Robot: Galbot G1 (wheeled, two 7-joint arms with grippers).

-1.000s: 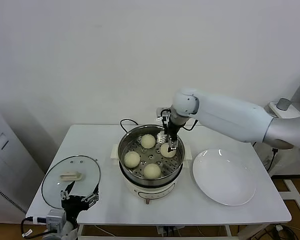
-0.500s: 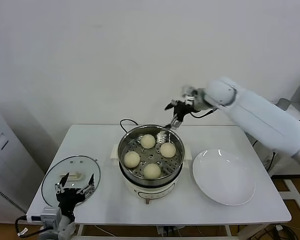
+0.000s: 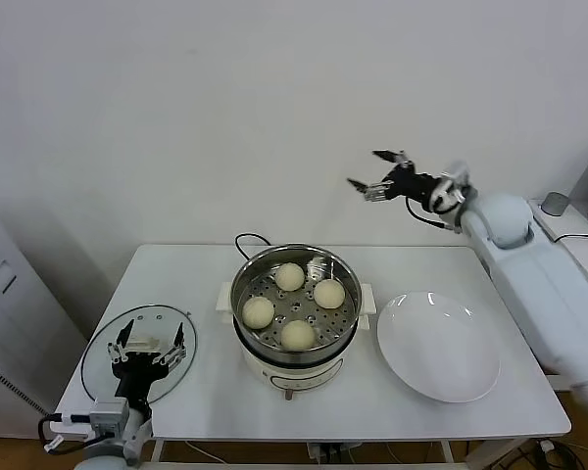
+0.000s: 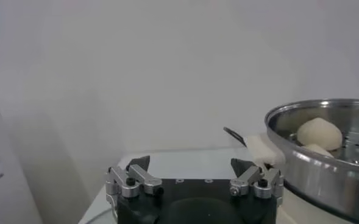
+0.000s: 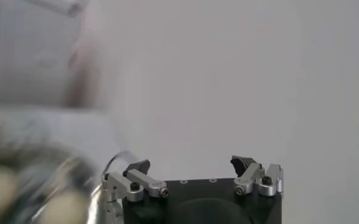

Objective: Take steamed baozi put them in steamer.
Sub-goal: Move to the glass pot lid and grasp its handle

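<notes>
While I hold the rig from my station, findings by item:

Right gripper [image 3: 370, 181]: fingers spread wide, holding nothing, touching nothing; raised in the air above and behind the steamer's far right rim, against the wall.
Right arm pose: slanting steeply up from the lower right, wrist pointing toward the left.
Left gripper [image 3: 148, 344]: fingers apart, empty, raised above the table's near left corner, over the glass lid [image 3: 107, 363].
Steamed baozi [image 3: 290, 276]: four buns on the perforated tray inside the steamer [image 3: 294, 340], spaced apart, none gripped.
Steamer: mid-table, black cord behind it.
White plate [image 3: 438, 347]: just right of the steamer, bare.
Writing or brands: I can read none.
</notes>
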